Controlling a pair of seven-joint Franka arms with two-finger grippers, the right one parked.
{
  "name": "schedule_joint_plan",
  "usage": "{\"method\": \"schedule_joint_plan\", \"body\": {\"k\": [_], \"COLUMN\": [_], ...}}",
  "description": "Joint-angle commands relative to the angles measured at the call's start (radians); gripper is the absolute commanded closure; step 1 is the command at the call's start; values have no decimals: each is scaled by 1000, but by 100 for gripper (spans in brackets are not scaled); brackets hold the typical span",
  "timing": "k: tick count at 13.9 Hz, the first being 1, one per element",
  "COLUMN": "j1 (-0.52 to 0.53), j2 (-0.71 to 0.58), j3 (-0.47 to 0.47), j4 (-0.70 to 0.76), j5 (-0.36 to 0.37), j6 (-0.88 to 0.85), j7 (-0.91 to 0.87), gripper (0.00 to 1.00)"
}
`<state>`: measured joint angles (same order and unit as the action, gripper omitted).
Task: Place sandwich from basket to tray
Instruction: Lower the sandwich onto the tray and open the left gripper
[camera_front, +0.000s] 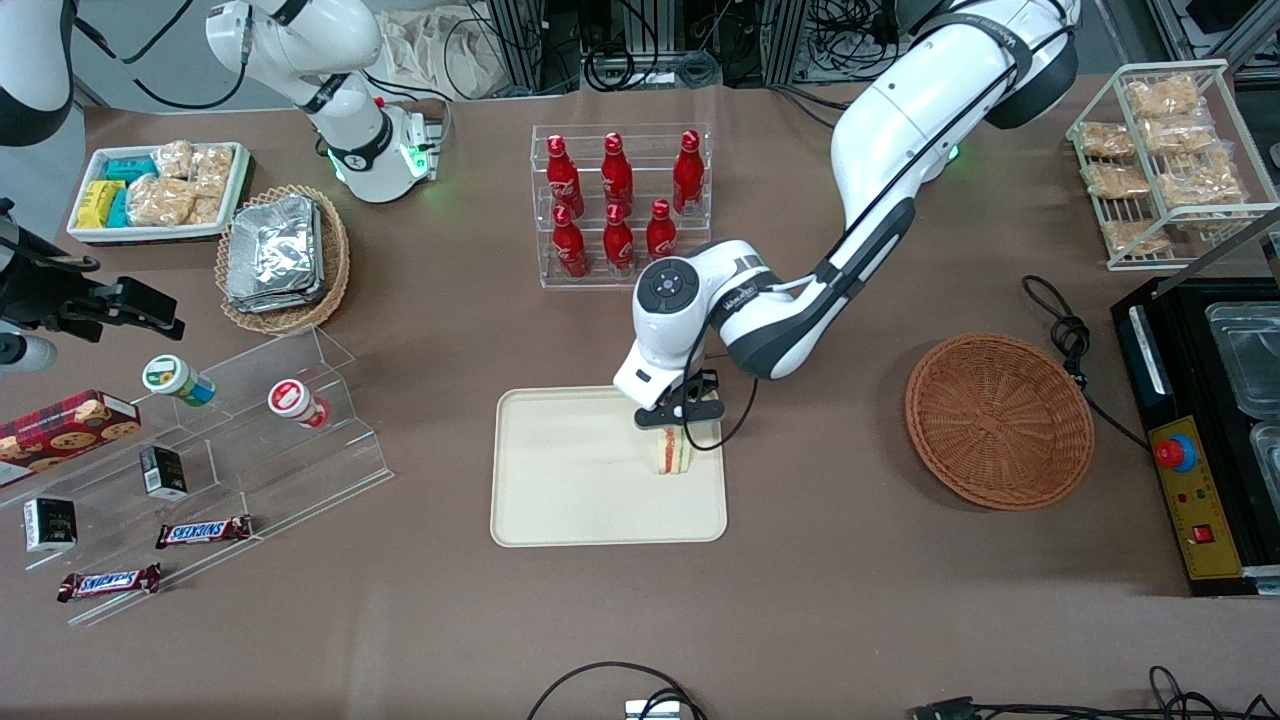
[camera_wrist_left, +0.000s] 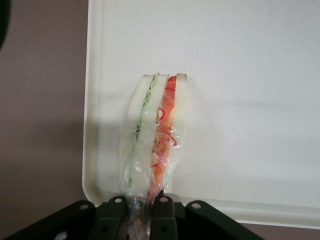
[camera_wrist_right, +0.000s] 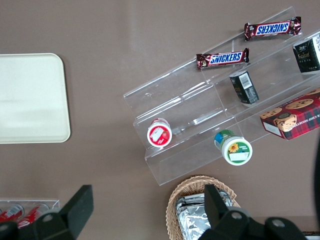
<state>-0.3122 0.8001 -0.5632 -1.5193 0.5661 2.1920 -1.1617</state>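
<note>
The sandwich (camera_front: 672, 452) (camera_wrist_left: 152, 135), a plastic-wrapped wedge of white bread with green and orange-red filling, stands on edge on the cream tray (camera_front: 560, 500) (camera_wrist_left: 240, 75), close to the tray's rim on the working arm's side. My left gripper (camera_front: 680, 412) (camera_wrist_left: 139, 217) is directly over it, shut on the sandwich's wrapped top end; the black fingers (camera_wrist_left: 112, 220) pinch the clear wrap between them. The reddish-brown wicker basket (camera_front: 998, 420) sits empty toward the working arm's end of the table, well apart from the tray.
A clear rack of red bottles (camera_front: 620, 205) stands farther from the front camera than the tray. A tan basket of foil packets (camera_front: 283, 255), an acrylic snack stand (camera_front: 210, 450) and chocolate bars (camera_front: 203, 532) lie toward the parked arm's end. A black machine (camera_front: 1200, 430) stands beside the wicker basket.
</note>
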Motion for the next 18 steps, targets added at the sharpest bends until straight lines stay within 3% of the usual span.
{"method": "schedule_joint_plan", "body": {"k": [1, 2, 4, 5, 11, 18], "j1": [-19, -19, -19, -19, -5, 48], "j2": [28, 30, 33, 28, -10, -105], "j3": [8, 6, 8, 8, 6, 5], "j4": [50, 53, 54, 54, 128, 208], "j5": [24, 26, 27, 32, 24, 18], "j6": [-18, -20, -20, -18, -47, -222], "j7": [-21, -21, -16, -19, -76, -167], "gripper": [95, 81, 6, 0, 0, 0]}}
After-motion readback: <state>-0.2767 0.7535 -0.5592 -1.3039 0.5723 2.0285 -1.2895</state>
